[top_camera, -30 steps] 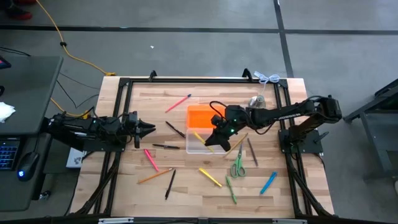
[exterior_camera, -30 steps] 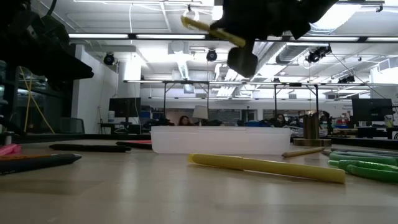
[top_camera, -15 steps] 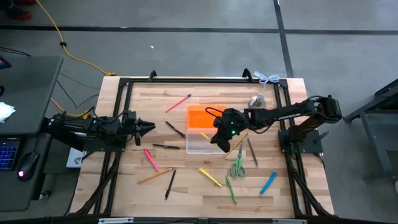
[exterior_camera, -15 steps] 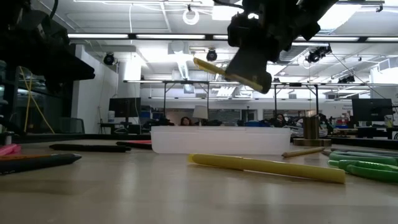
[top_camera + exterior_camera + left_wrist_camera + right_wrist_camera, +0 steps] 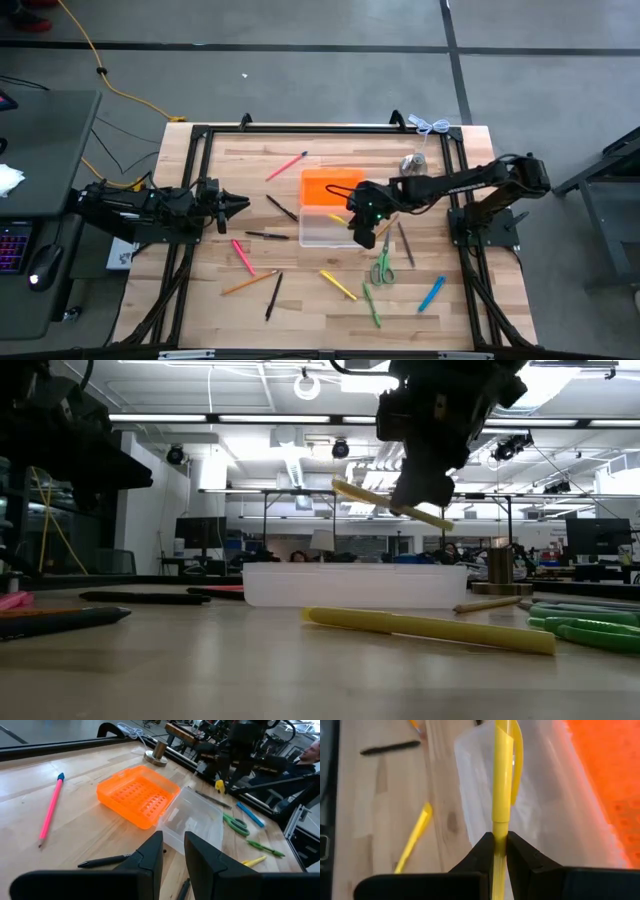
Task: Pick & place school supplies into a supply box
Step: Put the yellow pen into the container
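My right gripper (image 5: 362, 222) is shut on a yellow pen (image 5: 390, 505) and hangs above the supply box, a clear tray (image 5: 325, 228) with its orange lid (image 5: 328, 187) folded open flat on the table. In the right wrist view the pen (image 5: 501, 780) runs over the tray (image 5: 545, 805). Around the box lie a pink pencil (image 5: 286, 165), black pens (image 5: 267, 235), a yellow marker (image 5: 338, 285), green scissors (image 5: 382, 268) and a blue pen (image 5: 431, 293). My left gripper (image 5: 235, 205) waits open by the table's left edge. My right gripper pinches the yellow pen's barrel (image 5: 500, 837) between its two fingers (image 5: 485, 851), coming down at a slant from the table's right side. The capped end with its clip (image 5: 514, 760) sticks out ahead of the fingertips. The pen is lifted clear, tilted, above the tray.
A silver bell (image 5: 412, 162) stands near the far right corner. A pink marker (image 5: 242, 255), an orange pencil (image 5: 250, 283), a green pen (image 5: 372, 305) and a dark pen (image 5: 406, 243) lie on the wood. A black frame (image 5: 200, 135) rims the table.
My right gripper has come down toward the tray and shifted a little toward the table's right edge, carrying the yellow pen with it. The pen has sunk from high above the box to just over its rim, still tilted.
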Available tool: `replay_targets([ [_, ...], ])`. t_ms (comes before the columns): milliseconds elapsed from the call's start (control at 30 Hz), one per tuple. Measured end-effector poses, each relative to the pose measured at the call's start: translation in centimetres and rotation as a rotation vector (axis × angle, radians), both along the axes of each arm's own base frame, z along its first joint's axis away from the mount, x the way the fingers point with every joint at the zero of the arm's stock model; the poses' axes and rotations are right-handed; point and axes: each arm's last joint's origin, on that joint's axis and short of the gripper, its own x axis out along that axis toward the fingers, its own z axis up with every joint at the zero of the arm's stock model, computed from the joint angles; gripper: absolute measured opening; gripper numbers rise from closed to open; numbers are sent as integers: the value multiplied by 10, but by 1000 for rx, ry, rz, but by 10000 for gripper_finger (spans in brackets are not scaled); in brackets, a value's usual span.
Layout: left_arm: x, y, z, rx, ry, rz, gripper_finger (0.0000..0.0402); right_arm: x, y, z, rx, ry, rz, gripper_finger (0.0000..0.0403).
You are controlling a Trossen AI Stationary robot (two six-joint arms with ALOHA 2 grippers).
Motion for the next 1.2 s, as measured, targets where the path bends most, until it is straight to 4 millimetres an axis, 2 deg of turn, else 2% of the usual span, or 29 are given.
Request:
replay_targets([
  [567, 0, 0, 0, 2, 1, -1, 111, 12, -5, 77, -234, -12, 17, 23],
  [733, 0, 0, 0, 6, 2, -2, 111, 13, -6, 91, -262, -27, 6, 23],
  [967, 0, 0, 0, 6, 2, -2, 111, 15, -6, 91, -266, -22, 4, 23],
  [1200, 0, 0, 0, 6, 3, -2, 111, 30, -5, 66, -246, 52, 47, 23],
])
